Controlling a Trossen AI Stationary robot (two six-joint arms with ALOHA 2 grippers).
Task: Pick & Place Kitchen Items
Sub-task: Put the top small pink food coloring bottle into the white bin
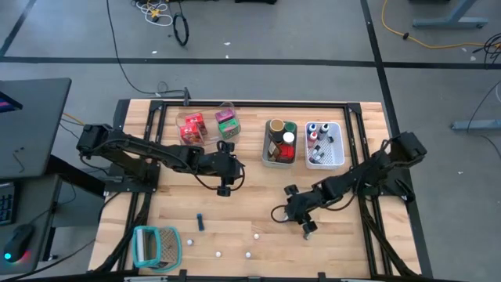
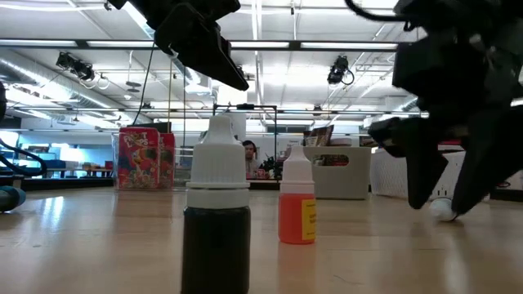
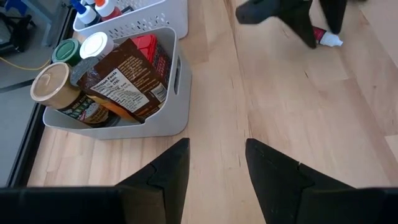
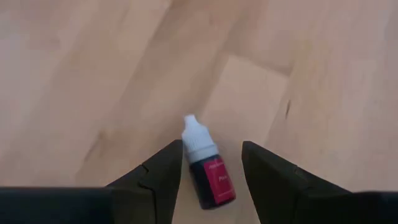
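Note:
A small red bottle (image 4: 208, 174) with a white cap lies on its side on the wooden table. My right gripper (image 4: 211, 155) is open and low over it, one finger on each side of its body. The left wrist view shows the same bottle (image 3: 326, 38) under those fingers. My left gripper (image 3: 217, 155) hangs open over bare table beside the grey bin (image 3: 168, 118), holding nothing. A dark bottle (image 2: 216, 220) and an orange bottle (image 2: 297, 208) stand upright near the table's front.
The grey bin (image 1: 279, 160) holds jars and a brown packet, and a white bin (image 1: 325, 160) holds small bottles. Clear bins with red (image 1: 192, 127) and green (image 1: 228, 123) packets stand at the back. A teal holder (image 1: 156, 245) and small white-capped bottles stand near the front edge.

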